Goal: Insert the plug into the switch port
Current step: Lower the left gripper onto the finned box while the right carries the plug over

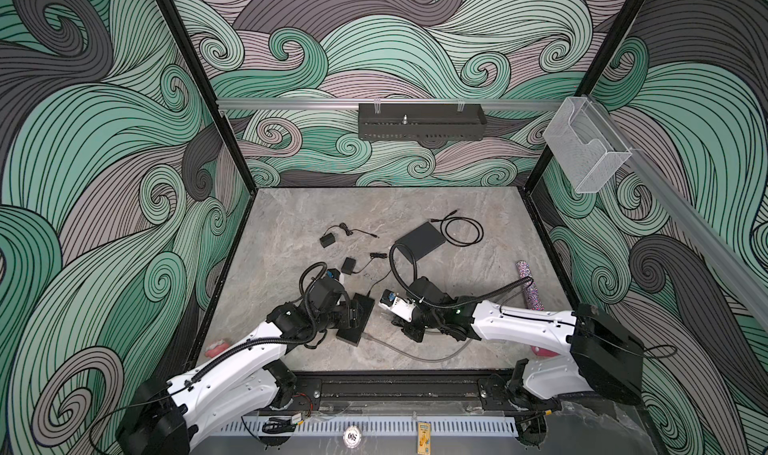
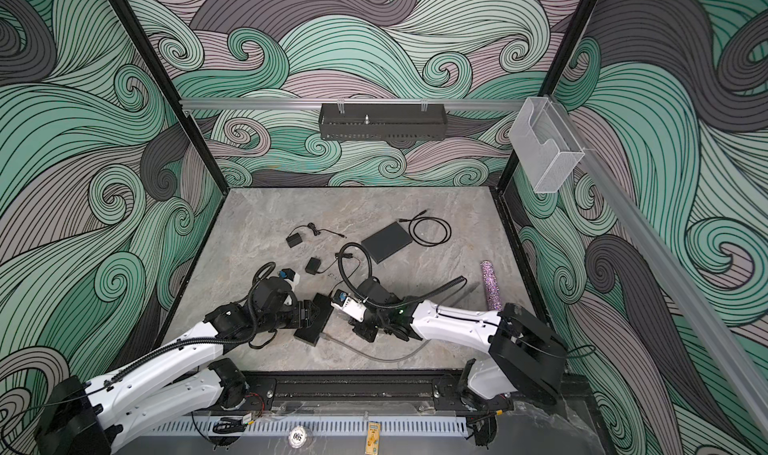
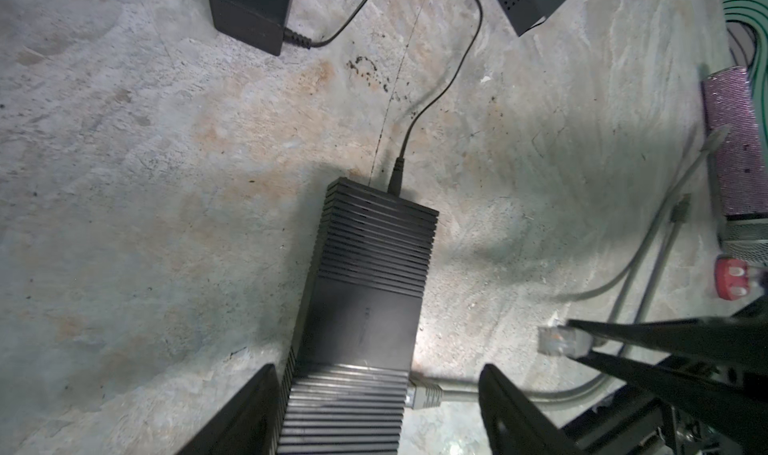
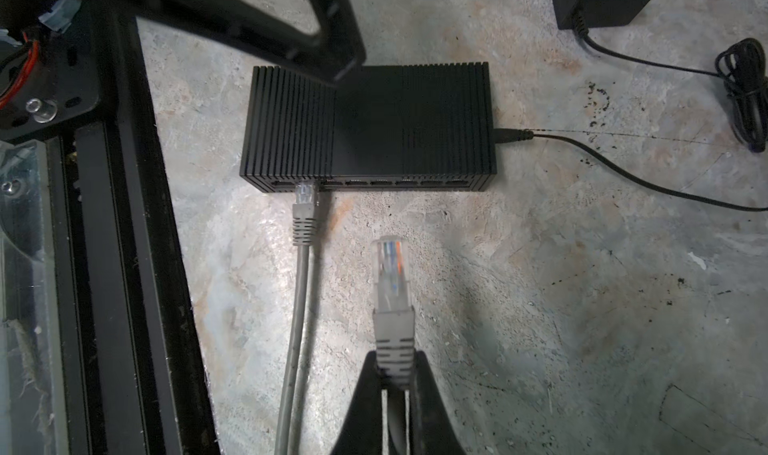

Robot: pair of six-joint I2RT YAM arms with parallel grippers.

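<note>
On the marbled tabletop [image 1: 286, 224] were seen a flat dark-grey box [image 1: 419, 240] just beside a coiled black cable [image 1: 464, 231], a small black adapter [image 1: 327, 239] and a second adapter [image 1: 348, 264] left of it, and a glittery tube [image 1: 528, 284] near the right wall.

Matte black switch [image 4: 370, 124] with fine ribbing, clear plug [image 4: 390, 272] on pale grey cable [image 4: 297, 307] — orange and blue wires inside, grey marbled tabletop [image 4: 540, 286], walls [image 1: 374, 50] in teal-and-mauve swirls — black-lined
</note>
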